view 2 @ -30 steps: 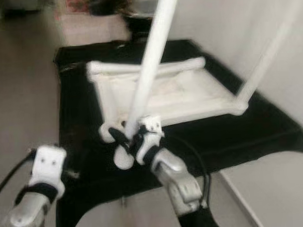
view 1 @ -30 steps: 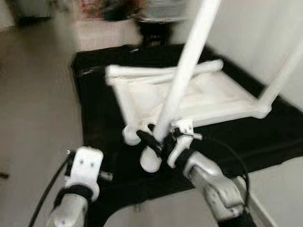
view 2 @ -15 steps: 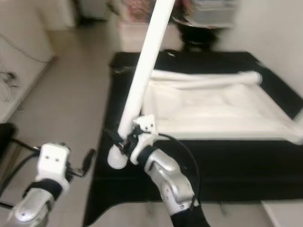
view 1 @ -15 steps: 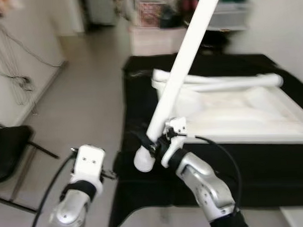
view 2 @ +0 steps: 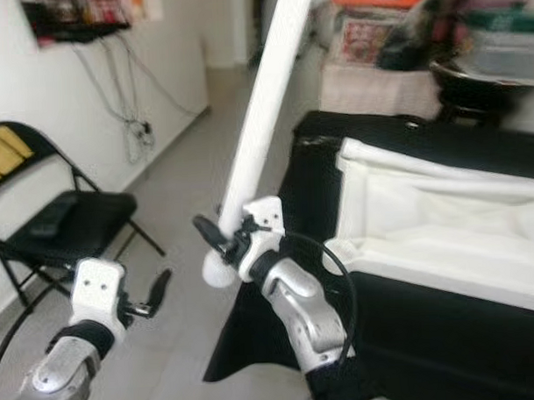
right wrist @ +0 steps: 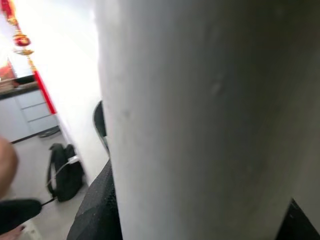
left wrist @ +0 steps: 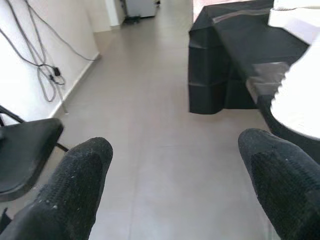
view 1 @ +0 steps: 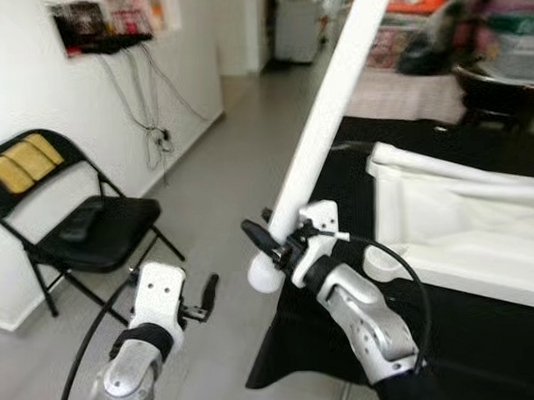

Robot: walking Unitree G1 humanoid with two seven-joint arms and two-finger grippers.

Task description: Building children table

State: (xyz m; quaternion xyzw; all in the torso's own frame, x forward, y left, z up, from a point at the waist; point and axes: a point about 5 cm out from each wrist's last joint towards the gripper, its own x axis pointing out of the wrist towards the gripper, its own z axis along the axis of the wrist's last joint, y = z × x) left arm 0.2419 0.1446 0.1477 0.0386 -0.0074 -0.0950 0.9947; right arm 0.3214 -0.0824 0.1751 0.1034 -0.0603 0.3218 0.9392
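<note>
My right pincer [view 1: 273, 245] clamps the white table leg [view 1: 322, 132] near its rounded foot, left of the upturned tabletop [view 1: 465, 224]; I should keep it steady, while my left pincer [view 1: 205, 299] hangs open.

A black-draped platform [view 1: 448, 352] carries the white table frame [view 1: 461, 228].
</note>
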